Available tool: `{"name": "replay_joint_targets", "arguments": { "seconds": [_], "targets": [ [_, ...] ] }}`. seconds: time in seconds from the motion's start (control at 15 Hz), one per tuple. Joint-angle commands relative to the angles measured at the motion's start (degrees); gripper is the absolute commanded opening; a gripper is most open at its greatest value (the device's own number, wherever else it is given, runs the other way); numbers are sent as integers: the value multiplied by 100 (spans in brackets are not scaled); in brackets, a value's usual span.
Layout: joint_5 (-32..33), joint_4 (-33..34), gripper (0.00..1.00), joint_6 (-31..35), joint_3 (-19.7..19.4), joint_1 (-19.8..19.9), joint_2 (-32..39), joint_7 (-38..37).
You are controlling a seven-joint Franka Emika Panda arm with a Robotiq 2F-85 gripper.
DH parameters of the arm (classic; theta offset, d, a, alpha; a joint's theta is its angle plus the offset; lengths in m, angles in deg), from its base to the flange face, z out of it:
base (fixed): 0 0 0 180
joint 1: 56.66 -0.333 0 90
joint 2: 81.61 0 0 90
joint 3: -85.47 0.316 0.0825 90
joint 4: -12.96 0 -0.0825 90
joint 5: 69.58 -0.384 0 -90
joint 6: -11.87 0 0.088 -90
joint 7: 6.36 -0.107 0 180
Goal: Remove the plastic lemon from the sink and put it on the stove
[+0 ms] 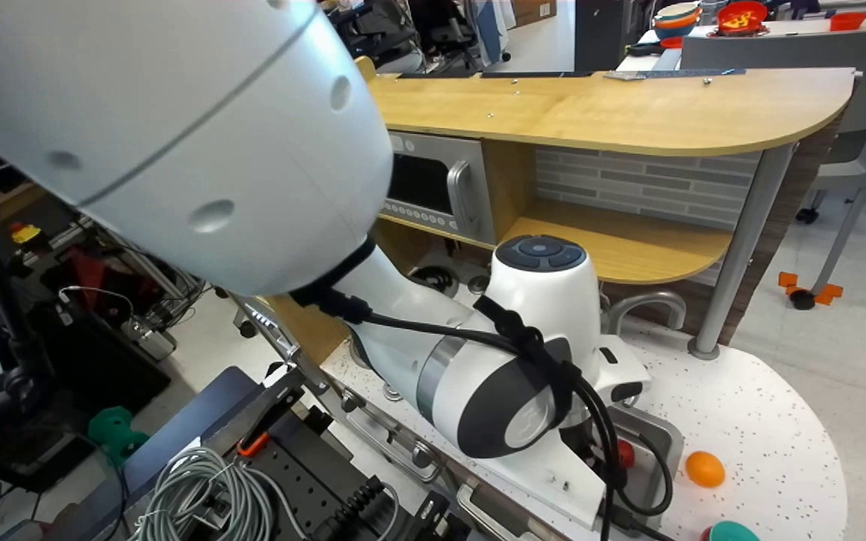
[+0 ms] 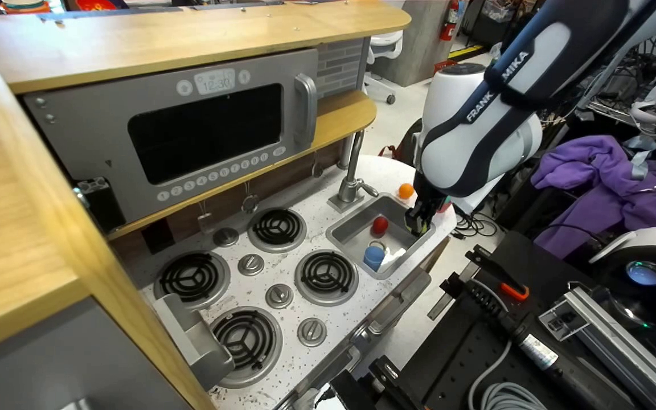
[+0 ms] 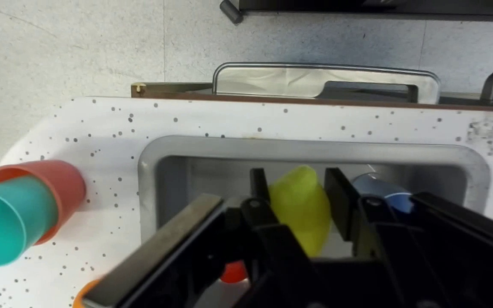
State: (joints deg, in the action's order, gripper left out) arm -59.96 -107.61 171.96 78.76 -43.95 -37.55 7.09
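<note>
The yellow plastic lemon (image 3: 302,209) shows in the wrist view between my two fingers. My gripper (image 3: 294,173) is part closed, with the fingers against the lemon's sides. In an exterior view the gripper (image 2: 417,219) points down into the front right corner of the grey sink (image 2: 336,232), with a bit of yellow at its fingertips. How far the lemon is off the sink floor I cannot tell. The stove's burners (image 2: 326,278) lie on the same white counter, beside the sink. In an exterior view the arm hides the gripper and lemon over the sink (image 1: 672,451).
The sink also holds a red ball (image 2: 380,225) and a blue cup (image 2: 373,257). An orange ball (image 2: 406,191) and nested red and teal cups (image 3: 13,218) stand beyond the sink. The faucet (image 2: 352,176) rises behind it. A microwave (image 2: 191,128) overhangs the stove's back.
</note>
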Motion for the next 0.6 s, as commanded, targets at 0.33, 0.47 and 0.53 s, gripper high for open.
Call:
{"name": "replay_joint_targets", "arguments": {
  "seconds": [0.33,0.47,0.53],
  "targets": [
    [-415,-317,13,-126,844,-149,-605,-64],
    [-372,-245,13,-135,902,-438,-589,-156],
    [-335,-205,13,-187,938,-574,-548,-153]
  ]
}}
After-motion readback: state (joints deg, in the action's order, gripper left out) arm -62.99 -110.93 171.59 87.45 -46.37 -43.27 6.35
